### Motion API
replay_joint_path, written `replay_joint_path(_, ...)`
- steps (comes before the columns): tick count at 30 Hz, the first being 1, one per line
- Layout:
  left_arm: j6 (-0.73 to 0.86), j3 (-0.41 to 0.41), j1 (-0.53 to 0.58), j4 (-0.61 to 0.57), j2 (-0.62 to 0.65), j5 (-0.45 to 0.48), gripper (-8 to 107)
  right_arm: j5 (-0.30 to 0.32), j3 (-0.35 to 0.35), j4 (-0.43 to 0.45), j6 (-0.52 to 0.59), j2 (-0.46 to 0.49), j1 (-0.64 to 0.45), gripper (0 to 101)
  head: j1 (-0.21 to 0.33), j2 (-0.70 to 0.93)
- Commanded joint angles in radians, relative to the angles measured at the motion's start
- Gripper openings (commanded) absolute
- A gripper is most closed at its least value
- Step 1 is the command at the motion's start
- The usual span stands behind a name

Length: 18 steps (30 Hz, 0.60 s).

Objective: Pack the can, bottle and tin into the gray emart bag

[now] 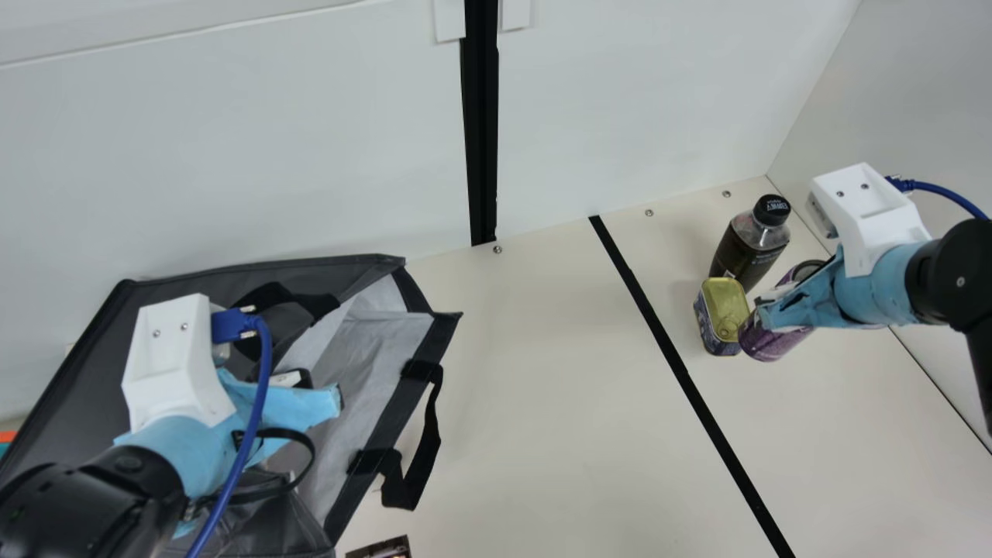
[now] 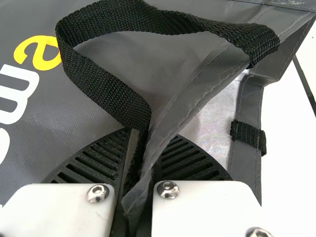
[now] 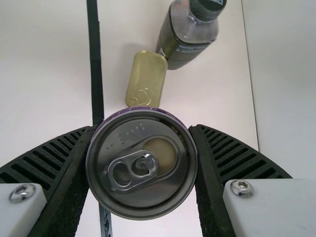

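Observation:
The gray bag (image 1: pixel 384 395) lies at the left with its mouth spread toward the table's middle. My left gripper (image 1: pixel 319 395) is over that mouth; in the left wrist view the left gripper (image 2: pixel 136 173) is shut on the bag's rim (image 2: pixel 185 103), beside a black handle. At the right, my right gripper (image 1: pixel 769 308) holds the purple can (image 1: pixel 763 342); in the right wrist view the right gripper (image 3: pixel 142 168) has its fingers against both sides of the can (image 3: pixel 143 197). The tin (image 1: pixel 721 314) stands beside the can, the dark bottle (image 1: pixel 744 252) upright behind it.
A black tape line (image 1: pixel 682 372) crosses the cream table between bag and can. White walls rise behind and at the right. A bag handle (image 1: pixel 422 457) lies on the table, and a small dark item (image 1: pixel 384 549) shows at the near edge.

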State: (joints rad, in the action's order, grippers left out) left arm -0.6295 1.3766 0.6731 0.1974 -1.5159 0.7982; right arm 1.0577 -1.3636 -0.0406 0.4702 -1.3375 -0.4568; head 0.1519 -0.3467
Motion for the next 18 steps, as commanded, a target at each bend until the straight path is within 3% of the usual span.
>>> replay_joint_path(1,0.000,0.000,0.000,0.000,0.000,0.000,10,0.003,0.004,0.007,-0.011,0.010,0.020,0,0.023,-0.002)
replay_joint_path(18,0.000,0.000,0.000,0.000,0.000,0.000,10,0.025,0.025,0.077,-0.129,0.065,0.229,0,0.023,-0.002)
